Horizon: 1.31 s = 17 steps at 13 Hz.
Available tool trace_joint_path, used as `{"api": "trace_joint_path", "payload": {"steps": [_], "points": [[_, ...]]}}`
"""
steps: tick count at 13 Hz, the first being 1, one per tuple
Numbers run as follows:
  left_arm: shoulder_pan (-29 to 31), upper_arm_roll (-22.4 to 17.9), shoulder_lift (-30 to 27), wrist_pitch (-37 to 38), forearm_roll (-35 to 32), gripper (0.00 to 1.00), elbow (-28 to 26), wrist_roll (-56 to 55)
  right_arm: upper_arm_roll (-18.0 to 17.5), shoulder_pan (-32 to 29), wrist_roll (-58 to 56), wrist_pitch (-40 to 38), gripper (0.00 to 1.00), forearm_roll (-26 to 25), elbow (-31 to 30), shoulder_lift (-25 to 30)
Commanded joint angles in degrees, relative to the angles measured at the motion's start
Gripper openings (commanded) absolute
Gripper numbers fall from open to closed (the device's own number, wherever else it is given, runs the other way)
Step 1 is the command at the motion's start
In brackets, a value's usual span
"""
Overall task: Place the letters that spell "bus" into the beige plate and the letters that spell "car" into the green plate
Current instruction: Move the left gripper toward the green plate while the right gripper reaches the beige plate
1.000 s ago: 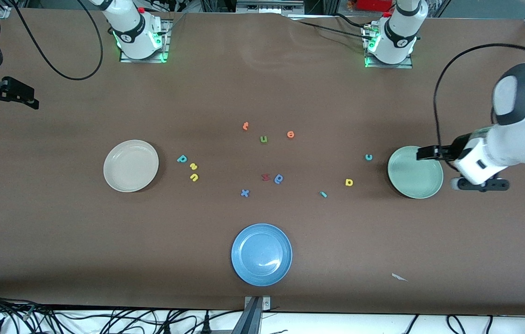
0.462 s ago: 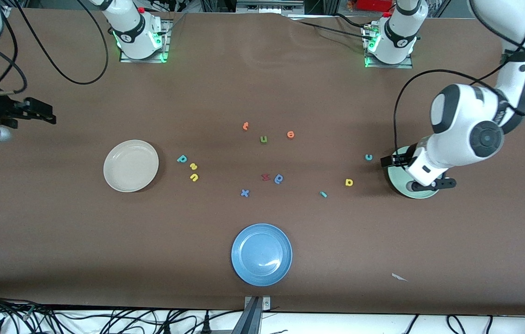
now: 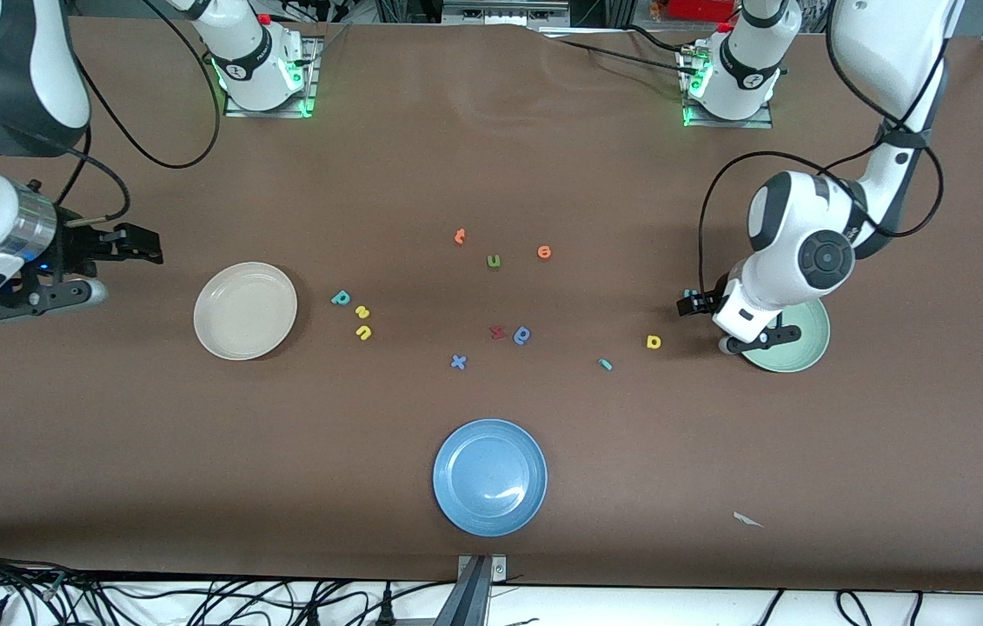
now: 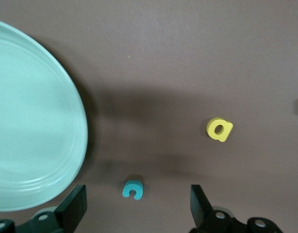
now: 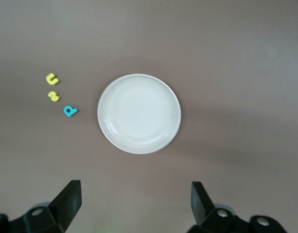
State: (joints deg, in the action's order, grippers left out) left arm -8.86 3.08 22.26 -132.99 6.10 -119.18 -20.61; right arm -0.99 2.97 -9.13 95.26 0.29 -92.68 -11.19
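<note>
1. The blue plate (image 3: 489,476) lay nearest the front camera, nothing in it.
2. Teal r (image 3: 605,364) and yellow a (image 3: 653,342) lay loose on the desk (image 3: 109,452), toward the left arm's end.
3. The green plate (image 3: 804,348) sat empty; the left claw (image 4: 134,206) hovered spread over the light-teal c (image 4: 132,189), just beside the plate rim.
4. The beige plate (image 3: 245,310) was empty too; yellow u (image 3: 363,332), yellow s (image 3: 361,312) and teal b (image 3: 340,298) sat in a row near it.
5. The right claw (image 5: 134,204) was moving, spread, above the desk beside the beige plate.
6. Judgement: the foam letters look light and squashy (easily flicked away), so pinch across the flat outer edges, gently.
</note>
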Motion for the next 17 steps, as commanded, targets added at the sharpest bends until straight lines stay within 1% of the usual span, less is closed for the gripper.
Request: {"api": "trace_joint_path", "payload": {"steps": [1,2,3,4,6,8,10,13,14,16,17], "points": [[-0.6,-0.5,0.8,-7.0,0.5,0.9,-4.3,-0.8,-1.8,0.4,4.3,2.3,1.0,0.9,-1.5,-0.1],[-0.6,-0.4,0.9,-8.3,0.5,0.88,-5.2,-0.8,-3.3,0.5,6.6,3.2,1.0,1.0,-1.5,-0.6],[-0.6,-0.5,1.1,-8.3,0.5,0.8,-5.4,-1.0,-4.7,0.5,7.3,4.0,1.0,1.2,-1.5,-1.5],[-0.9,-0.4,1.1,-8.3,0.5,0.74,-6.3,-1.9,-5.7,0.5,7.6,5.5,1.0,1.2,-1.5,-2.2],[-1.6,-0.5,0.9,-8.1,0.5,0.74,-6.9,-3.0,-6.1,1.2,6.6,8.3,1.0,0.9,-2.3,-2.7],[-2.3,-0.5,1.0,-8.1,0.5,0.73,-7.5,-3.7,-6.1,1.6,6.6,10.8,1.0,1.1,-4.7,-2.7],[-2.4,-0.5,1.0,-8.1,0.5,0.67,-8.2,-3.7,-6.2,1.6,6.7,14.2,1.0,1.3,-6.3,-2.8],[-2.3,-0.5,1.3,-8.2,0.4,0.67,-8.3,-3.0,-7.4,1.6,6.9,16.1,1.0,2.3,-6.5,-5.1],[-2.4,-0.5,1.7,-8.2,0.4,0.66,-8.3,-2.9,-7.9,1.6,8.0,17.1,1.0,2.3,-7.2,-5.7],[-2.4,-0.5,2.4,-8.3,0.4,0.6,-8.3,-2.9,-8.8,1.7,12.2,20.8,1.0,2.3,-10.7,-5.7],[-2.4,-0.5,2.3,-8.3,0.4,0.55,-8.3,-2.9,-9.6,1.7,13.3,22.8,1.0,2.3,-12.8,-5.4]]}}
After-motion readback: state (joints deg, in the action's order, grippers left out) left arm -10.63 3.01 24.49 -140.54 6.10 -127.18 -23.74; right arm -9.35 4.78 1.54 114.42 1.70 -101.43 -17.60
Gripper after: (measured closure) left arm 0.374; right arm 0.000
